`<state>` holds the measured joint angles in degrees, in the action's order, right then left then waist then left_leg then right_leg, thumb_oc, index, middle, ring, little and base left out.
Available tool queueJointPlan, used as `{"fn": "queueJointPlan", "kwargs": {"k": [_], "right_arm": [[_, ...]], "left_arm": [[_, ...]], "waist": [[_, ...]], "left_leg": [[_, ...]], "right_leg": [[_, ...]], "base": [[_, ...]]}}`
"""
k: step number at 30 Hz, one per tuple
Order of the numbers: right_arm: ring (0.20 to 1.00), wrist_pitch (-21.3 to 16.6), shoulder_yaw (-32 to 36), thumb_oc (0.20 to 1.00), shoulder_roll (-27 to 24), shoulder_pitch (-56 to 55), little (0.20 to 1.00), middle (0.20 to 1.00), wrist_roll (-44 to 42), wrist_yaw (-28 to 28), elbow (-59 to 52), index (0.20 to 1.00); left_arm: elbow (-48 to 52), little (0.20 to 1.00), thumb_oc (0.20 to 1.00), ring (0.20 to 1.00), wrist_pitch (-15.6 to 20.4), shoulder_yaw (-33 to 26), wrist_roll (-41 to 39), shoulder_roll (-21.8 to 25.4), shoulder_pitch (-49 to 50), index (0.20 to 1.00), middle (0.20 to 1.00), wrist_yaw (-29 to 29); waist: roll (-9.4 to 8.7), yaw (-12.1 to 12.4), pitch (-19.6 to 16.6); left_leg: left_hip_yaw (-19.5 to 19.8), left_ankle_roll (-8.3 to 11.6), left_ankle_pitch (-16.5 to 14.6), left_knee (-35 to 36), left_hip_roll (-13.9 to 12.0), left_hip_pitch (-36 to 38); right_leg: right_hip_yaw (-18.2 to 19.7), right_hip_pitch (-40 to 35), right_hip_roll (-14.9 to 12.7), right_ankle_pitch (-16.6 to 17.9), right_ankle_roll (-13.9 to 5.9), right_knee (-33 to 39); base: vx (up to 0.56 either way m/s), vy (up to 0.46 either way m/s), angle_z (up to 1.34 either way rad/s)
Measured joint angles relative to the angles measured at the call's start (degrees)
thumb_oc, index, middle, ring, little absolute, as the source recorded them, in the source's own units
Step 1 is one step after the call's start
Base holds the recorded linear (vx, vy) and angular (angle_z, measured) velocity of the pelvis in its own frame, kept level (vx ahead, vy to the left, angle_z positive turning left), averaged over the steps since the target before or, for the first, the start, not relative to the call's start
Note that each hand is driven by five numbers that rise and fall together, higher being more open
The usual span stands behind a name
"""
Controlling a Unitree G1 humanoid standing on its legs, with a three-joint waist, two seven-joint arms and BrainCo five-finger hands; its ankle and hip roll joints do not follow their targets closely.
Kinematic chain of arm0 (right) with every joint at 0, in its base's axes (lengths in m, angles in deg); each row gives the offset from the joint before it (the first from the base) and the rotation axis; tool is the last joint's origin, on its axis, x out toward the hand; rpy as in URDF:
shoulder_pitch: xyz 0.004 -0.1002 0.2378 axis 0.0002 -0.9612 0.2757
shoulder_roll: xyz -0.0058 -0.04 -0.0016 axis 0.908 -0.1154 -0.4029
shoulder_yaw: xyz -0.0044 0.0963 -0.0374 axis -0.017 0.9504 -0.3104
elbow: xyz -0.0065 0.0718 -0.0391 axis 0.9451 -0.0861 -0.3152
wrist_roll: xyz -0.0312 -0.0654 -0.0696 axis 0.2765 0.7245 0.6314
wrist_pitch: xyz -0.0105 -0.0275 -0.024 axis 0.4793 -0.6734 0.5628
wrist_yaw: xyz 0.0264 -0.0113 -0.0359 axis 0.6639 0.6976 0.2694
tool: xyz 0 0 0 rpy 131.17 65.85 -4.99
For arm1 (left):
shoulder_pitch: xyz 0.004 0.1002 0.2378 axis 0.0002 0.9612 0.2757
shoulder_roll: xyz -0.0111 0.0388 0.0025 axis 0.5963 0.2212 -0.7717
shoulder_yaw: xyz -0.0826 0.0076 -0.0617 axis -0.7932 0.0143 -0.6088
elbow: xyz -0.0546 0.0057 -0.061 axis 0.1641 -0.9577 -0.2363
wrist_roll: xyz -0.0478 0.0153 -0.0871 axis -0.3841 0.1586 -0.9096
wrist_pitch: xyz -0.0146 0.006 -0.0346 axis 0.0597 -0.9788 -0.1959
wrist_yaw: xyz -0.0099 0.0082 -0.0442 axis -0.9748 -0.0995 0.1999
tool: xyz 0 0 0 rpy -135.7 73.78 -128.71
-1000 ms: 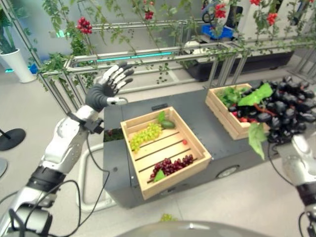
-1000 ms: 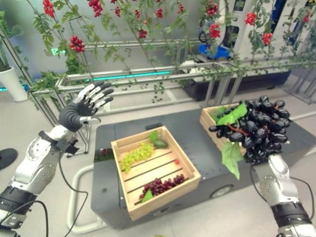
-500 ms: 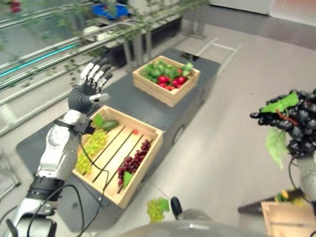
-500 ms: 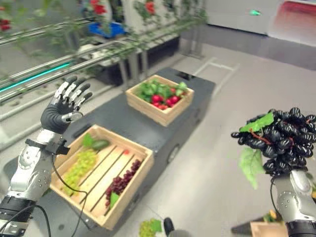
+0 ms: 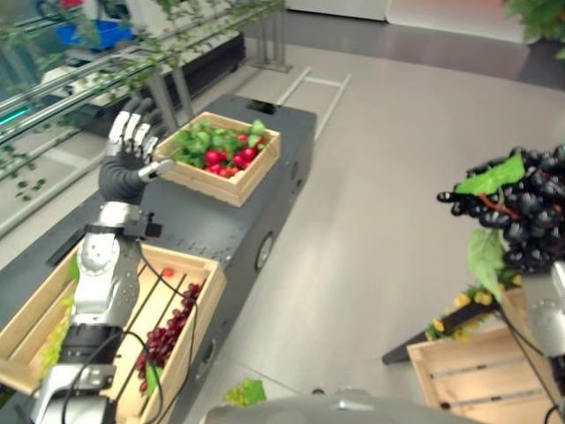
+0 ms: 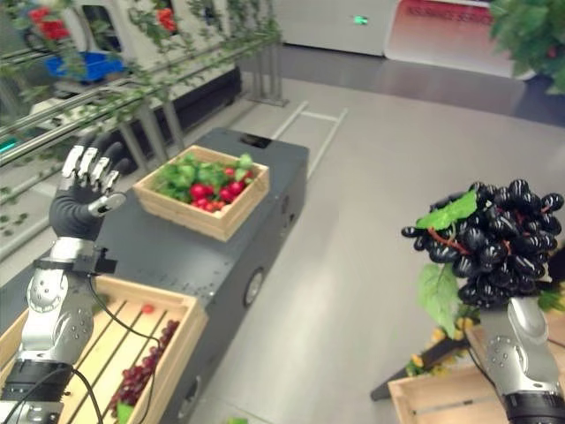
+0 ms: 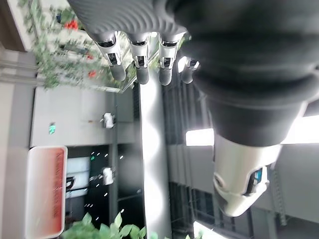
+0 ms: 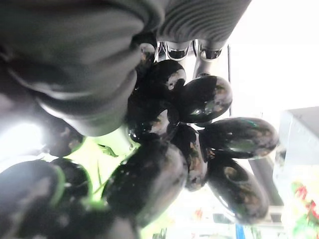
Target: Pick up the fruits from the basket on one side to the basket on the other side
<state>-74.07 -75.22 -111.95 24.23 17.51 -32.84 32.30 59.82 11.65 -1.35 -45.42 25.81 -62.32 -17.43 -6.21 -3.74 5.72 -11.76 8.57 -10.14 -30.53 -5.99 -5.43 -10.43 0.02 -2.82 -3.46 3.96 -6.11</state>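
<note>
I am holding a bunch of black grapes up in the air in my right hand, my fingers curling round it from below; a green leaf is hanging from the bunch. My right wrist view is showing the glossy berries pressing against my palm, which the eye views are hiding. Under the bunch, a slatted wooden rack shelf is standing above the floor, with some yellow flowers twined along the frame just beside it. My left hand is staying raised with fingers straight and spread, holding nothing; its wrist view is looking past the fingertips toward a red sign with writing too blurred for me to read. On the dark tabletop, a wooden crate of red fruit and green leaves is standing near my left hand, and a second slatted crate with red grapes in it is lying closer to me. A bunch of green grapes is lying on the floor beside the cart
</note>
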Motion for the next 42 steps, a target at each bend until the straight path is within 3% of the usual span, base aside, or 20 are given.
{"fn": "queueJointPlan", "kwargs": {"k": [2,3,4,5,7,8,9,14,19,24,30,31,32,33,34,35,37,39,40,42], "right_arm": [[0.200,0.0,-1.7,0.200,1.1,0.2,0.200,0.200,0.2,0.0,-0.1,0.200],[0.200,0.0,-3.9,0.200,1.3,1.3,0.200,0.200,0.6,-0.1,0.2,0.200],[0.200,0.0,-5.3,0.200,1.3,2.4,0.200,0.200,0.7,-0.2,0.3,0.200],[0.200,0.0,-6.3,0.200,1.3,2.9,0.200,0.200,0.7,-0.6,0.1,0.200],[0.200,0.1,-6.1,0.200,1.4,1.9,0.200,0.200,0.7,-1.3,0.1,0.200],[0.200,0.0,-5.8,0.200,1.5,1.5,0.200,0.200,0.6,-1.5,0.2,0.200],[0.200,0.1,-5.9,0.200,2.1,1.4,0.200,0.200,0.6,-1.6,0.3,0.200],[0.200,0.2,-8.7,0.200,2.8,3.8,0.200,0.200,0.6,-2.3,-0.4,0.200],[0.200,0.6,-9.9,0.200,3.4,3.8,0.200,0.200,0.6,-2.6,-0.4,0.200],[0.200,0.8,-9.9,0.200,3.7,3.9,0.200,0.200,0.7,-2.6,-0.3,0.200],[0.200,0.9,-9.7,0.200,4.8,5.4,0.200,0.200,2.4,-2.0,-0.7,0.200],[0.200,0.9,-9.5,0.200,5.6,5.4,0.200,0.200,2.9,-1.4,-0.9,0.200],[0.200,0.9,-9.6,0.200,7.3,6.0,0.200,0.200,3.1,-0.9,-1.1,0.200],[0.200,1.0,-9.7,0.200,7.5,6.0,0.200,0.200,3.1,-0.6,-1.3,0.200],[0.200,1.2,-9.7,0.200,7.3,5.8,0.200,0.200,3.7,-0.6,-1.4,0.200],[0.200,1.3,-9.6,0.200,7.1,5.7,0.200,0.200,4.1,-0.3,-1.4,0.200],[0.200,1.5,-9.6,0.200,6.6,5.7,0.200,0.200,4.5,-0.4,-1.8,0.200],[0.200,1.5,-10.0,0.200,6.4,6.7,0.200,0.200,4.6,-0.4,-1.9,0.200],[0.200,1.5,-10.0,0.200,6.4,7.1,0.200,0.200,4.6,-0.4,-1.9,0.200],[0.200,1.5,-10.1,0.200,7.1,8.1,0.200,0.200,4.6,-0.3,-1.9,0.200]], "left_arm": [[0.1,1.000,1.000,1.000,0.0,0.0,0.0,-0.1,0.4,1.000,1.000,-0.7],[0.1,1.000,1.000,1.000,0.1,0.0,0.3,0.2,0.9,1.000,1.000,-1.3],[0.1,1.000,1.000,1.000,0.2,-0.4,1.6,0.4,1.4,1.000,1.000,-1.7],[0.1,1.000,1.000,1.000,0.3,-0.9,2.4,0.5,1.8,1.000,1.000,-1.9],[0.2,1.000,1.000,1.000,0.4,-1.0,3.4,0.1,2.0,1.000,1.000,-1.9],[0.0,1.000,1.000,1.000,0.4,-0.9,4.0,0.0,1.8,1.000,1.000,-1.9],[0.0,1.000,1.000,1.000,0.4,-0.9,4.4,0.0,1.7,1.000,1.000,-1.9],[0.1,1.000,1.000,1.000,0.4,-1.1,4.5,-0.1,1.6,1.000,1.000,-2.6],[0.3,1.000,1.000,1.000,0.4,-1.5,4.5,-0.2,1.6,1.000,1.000,-2.9],[0.7,1.000,1.000,1.000,0.6,-2.0,4.5,-0.2,1.5,1.000,1.000,-3.5],[1.1,1.000,1.000,1.000,1.4,-2.1,7.2,-0.7,1.4,1.000,1.000,-4.8],[1.8,1.000,1.000,1.000,1.5,-2.2,8.4,-0.6,1.1,1.000,1.000,-5.1],[2.6,1.000,1.000,1.000,1.5,-2.5,8.8,-0.2,0.4,1.000,1.000,-5.7],[2.6,1.000,1.000,1.000,1.3,-2.5,9.1,-0.3,-0.6,1.000,1.000,-5.6],[2.5,1.000,1.000,1.000,1.3,-2.5,9.2,-1.4,-1.5,1.000,1.000,-5.9],[2.6,1.000,1.000,1.000,1.2,-2.6,9.4,-3.2,-1.8,1.000,1.000,-5.9],[3.4,1.000,1.000,1.000,1.3,-2.9,9.4,-3.2,-1.3,1.000,1.000,-6.0],[5.0,1.000,1.000,1.000,1.4,-5.1,9.4,-2.7,-0.2,1.000,1.000,-6.2],[5.2,1.000,1.000,1.000,1.6,-5.5,9.3,-2.3,0.0,1.000,1.000,-6.5],[5.1,1.000,1.000,1.000,1.6,-7.1,9.3,-1.5,1.1,1.000,1.000,-6.9]], "waist": [[-0.37,1.3,-0.3],[-0.41,3.3,-0.7],[-0.03,4.8,-0.8],[1.04,5.3,-1.1],[2.48,3.4,-1.9],[3.08,2.4,-2.3],[2.31,2.2,-2.6],[2.21,2.6,-2.9],[2.22,4.7,-2.9],[2.43,4.3,-2.7],[3.56,3.6,-1.2],[3.27,2.3,-0.4],[3.93,4.4,0.8],[4.06,4.7,1.3],[4.77,4.2,1.9],[6.76,3.3,2.6],[8.65,5.9,2.9],[7.81,9.6,1.8],[7.04,10.5,1.3],[4.59,13.0,-0.3]], "left_leg": [[4.2,-2.34,0.3,6.3,2.1,0.1],[14.8,-3.04,0.7,11.7,5.5,0.7],[21.1,-3.92,1.3,15.6,6.9,2.0],[23.0,-4.58,3.0,17.4,6.2,2.1],[19.7,-4.62,4.7,20.5,3.0,3.3],[19.5,-3.00,4.8,22.5,2.6,4.9],[18.3,-2.48,5.9,23.5,3.4,6.0],[14.6,-7.14,8.4,28.9,8.2,8.9],[13.5,-8.35,9.1,29.7,9.9,9.4],[12.7,-8.34,9.0,30.2,9.9,10.7],[5.4,-9.65,8.1,30.0,10.3,10.2],[2.9,-9.78,7.7,28.2,11.1,8.7],[0.1,-10.67,7.2,26.0,9.4,6.3],[-0.4,-10.79,7.1,25.6,9.0,5.4],[-0.4,-11.92,6.9,25.5,9.0,4.6],[-2.1,-12.40,7.2,25.0,7.5,4.2],[-5.6,-12.70,6.8,25.8,5.1,5.7],[-9.7,-12.10,7.5,27.1,3.5,6.4],[-11.5,-12.00,7.6,27.2,3.1,6.1],[-13.7,-10.24,8.2,27.4,2.8,5.8]], "right_leg": [[4.7,-1.2,1.4,0.5,-0.08,1.2],[10.4,-1.8,2.4,1.4,-0.11,2.3],[14.1,-1.0,3.4,1.6,-0.71,1.5],[13.2,-1.1,4.1,1.5,-0.91,1.3],[10.3,-2.7,4.8,1.5,-1.65,2.5],[10.2,-2.9,4.9,1.1,-2.27,2.3],[10.5,-2.5,3.8,0.6,-3.29,1.9],[13.1,-1.2,-1.5,0.4,-8.17,0.6],[13.1,-1.6,-3.3,1.2,-9.53,1.9],[13.5,-1.9,-3.3,1.2,-9.63,1.9],[19.1,4.1,-3.4,1.5,-11.27,-2.8],[17.5,7.2,-3.1,4.7,-10.72,-3.0],[10.1,8.8,-4.2,9.4,-9.25,-0.2],[4.1,9.5,-5.0,9.9,-8.55,0.3],[1.6,9.6,-5.5,8.0,-8.30,-2.0],[-2.8,10.8,-6.6,0.7,-7.42,-16.0],[-4.2,11.1,-8.1,-3.3,-8.65,-31.1],[-5.8,6.3,-10.8,-5.6,-11.84,-32.5],[-6.9,3.9,-11.8,-6.8,-12.01,-30.4],[-10.4,-3.2,-13.9,-6.6,-13.45,-18.8]], "base": [[0.13,0.201,-1.02],[0.08,0.153,-1.91],[0.06,0.243,-1.93],[0.04,0.133,-1.39],[-0.01,0.167,-0.38],[-0.06,0.217,-0.21],[-0.05,0.218,-0.31],[-0.05,0.170,-0.28],[-0.04,0.103,-0.06],[-0.10,0.143,-0.10],[-0.24,0.148,-0.72],[-0.36,0.159,-1.30],[-0.32,0.181,-1.35],[-0.18,0.082,-1.01],[-0.24,0.117,-0.35],[-0.22,0.062,-0.37],[-0.15,-0.005,-0.87],[-0.10,-0.073,-1.18],[-0.07,-0.180,-1.42],[-0.01,-0.157,-0.96]]}}
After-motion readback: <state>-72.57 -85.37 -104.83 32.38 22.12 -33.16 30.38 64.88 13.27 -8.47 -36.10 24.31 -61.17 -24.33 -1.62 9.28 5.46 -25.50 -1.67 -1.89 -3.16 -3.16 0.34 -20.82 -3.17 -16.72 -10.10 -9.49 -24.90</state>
